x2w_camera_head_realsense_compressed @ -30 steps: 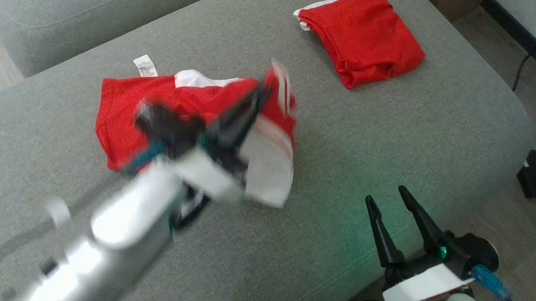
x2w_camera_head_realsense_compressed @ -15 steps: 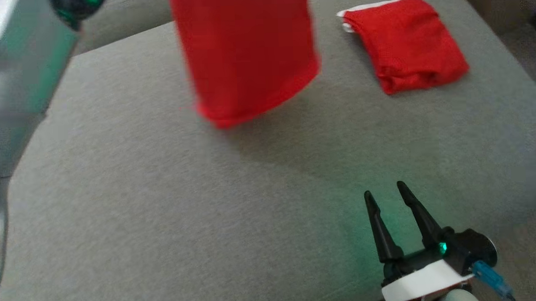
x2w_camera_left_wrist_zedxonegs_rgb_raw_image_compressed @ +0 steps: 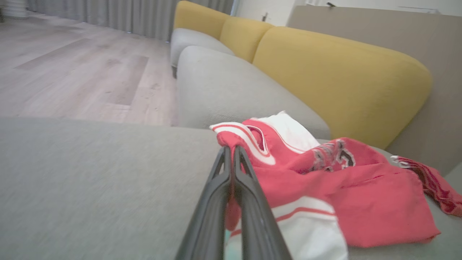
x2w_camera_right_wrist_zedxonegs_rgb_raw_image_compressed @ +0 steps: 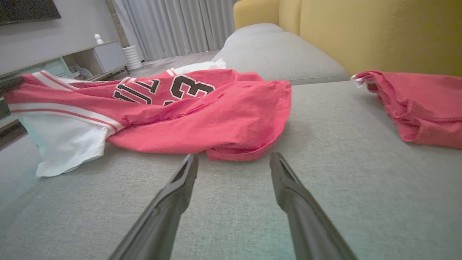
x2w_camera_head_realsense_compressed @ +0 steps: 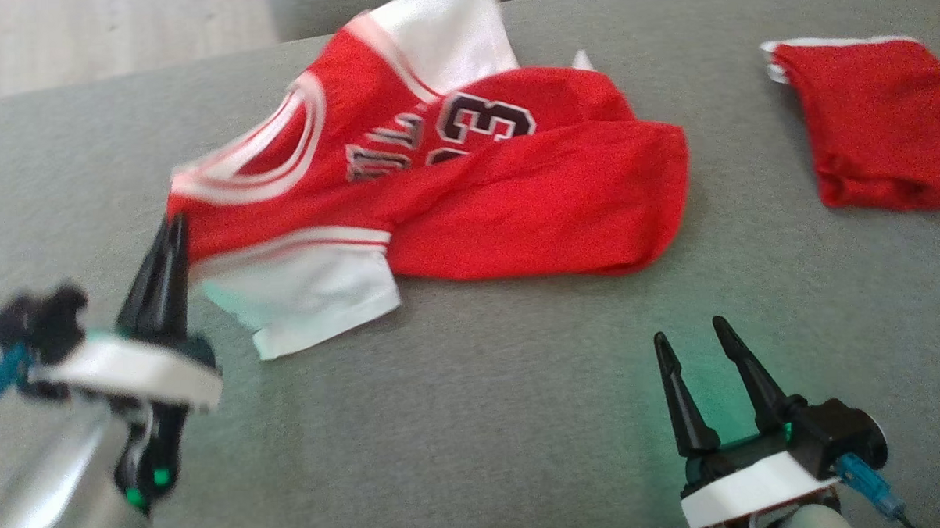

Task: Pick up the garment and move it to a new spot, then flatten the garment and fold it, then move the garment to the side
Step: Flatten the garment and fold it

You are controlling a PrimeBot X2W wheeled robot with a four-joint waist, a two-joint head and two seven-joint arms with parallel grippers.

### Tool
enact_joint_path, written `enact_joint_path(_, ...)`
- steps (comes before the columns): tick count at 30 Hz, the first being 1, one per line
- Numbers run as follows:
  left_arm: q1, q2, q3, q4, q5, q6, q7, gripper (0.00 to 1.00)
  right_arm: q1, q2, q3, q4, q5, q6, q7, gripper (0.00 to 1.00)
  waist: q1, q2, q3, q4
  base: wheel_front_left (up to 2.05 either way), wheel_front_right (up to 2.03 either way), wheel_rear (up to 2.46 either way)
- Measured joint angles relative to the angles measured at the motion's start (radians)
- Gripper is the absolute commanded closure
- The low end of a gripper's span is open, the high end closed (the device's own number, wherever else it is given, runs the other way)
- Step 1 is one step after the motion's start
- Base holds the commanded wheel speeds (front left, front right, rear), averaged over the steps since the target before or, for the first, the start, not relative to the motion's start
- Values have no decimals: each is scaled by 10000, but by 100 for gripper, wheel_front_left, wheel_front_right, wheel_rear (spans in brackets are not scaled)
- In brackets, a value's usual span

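1. Plainly, the red basketball jersey [x2w_camera_head_realsense_compressed: 515, 208] lies rumpled on the grey sofa cushion [x2w_camera_head_realsense_compressed: 475, 420], to the left of the folded red garment [x2w_camera_head_realsense_compressed: 872, 140] and well apart from it.
2. Its long axis runs across the robot and points at the folded red garment. The hem end is nearer that garment, and the shoulders and armholes are at the far end.
3. The left pincer [x2w_camera_head_realsense_compressed: 175, 223] is pinched tight on the white-trimmed shoulder edge, at the end of the jersey farthest from the folded red garment. That corner is raised a little, while the rest sags onto the cushion.
4. The right pincer [x2w_camera_head_realsense_compressed: 691, 333] stands wide and holds nothing, low over bare cushion. It is nearer the folded red garment than the left pincer is, on the robot's side of it, and touches no cloth.
5. Judging by this, flattening turns on drawing the hem end toward the folded red garment. The right arm is the nearer one for that, and the hem lies ahead of its fingers and slightly left.
6. The jersey looks thin and limp. It is red with white striped trim, white panels and black numerals edged in white. One flap is doubled over the front and covers part of the lettering.
7. The cushion is a coarse grey weave that may drag on the cloth.
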Motion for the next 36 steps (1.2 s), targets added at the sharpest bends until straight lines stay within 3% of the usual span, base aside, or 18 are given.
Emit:
enact_joint_path(6, 1900, -769, 1624, -328, 976, -247, 0, 100, -3, 0, -12, 100, -138, 0, 0, 0, 0, 0, -39, 809, 0, 0, 0)
enact_joint_path(10, 1860, -1045, 2272, -616, 1624, -372, -2, 100, -18, 0, 113, 163, -217, 0, 0, 0, 0, 0, -88, 1073, 0, 0, 0)
enact_joint_path(15, 1286, -1323, 2752, -623, 2000, -454, -2, 100, -209, 0, 236, 161, -217, 0, 0, 0, 0, 0, 7, 935, 0, 0, 0)
enact_joint_path(17, 958, -1354, 2882, -485, 2104, -454, -4, 7, -267, 0, 247, 157, -217, 0, 0, 0, -1, 0, 88, 825, 0, 0, 0)
enact_joint_path(18, 818, -1344, 2938, -435, 2213, -454, -4, 0, -275, 0, 249, 157, -217, 0, 0, 0, 0, 0, 145, 771, 0, 0, 0)
enact_joint_path(24, 743, -1611, 4374, -836, 3306, -527, -35, 0, -297, -2, 236, 119, -199, 0, 0, 0, 1, 0, 522, 502, 0, 0, 0)
enact_joint_path(28, 1708, -2284, 5306, -1599, 4328, -527, -46, 0, -298, -2, 180, 88, -199, 0, 0, 0, 0, 0, 687, 557, 0, 0, 0)
enact_joint_path(36, 3904, -3214, 5595, -2878, 5850, -527, -46, 0, -399, -2, 238, 86, -107, 0, 0, 0, 1, 0, 850, 764, 0, 0, 0)
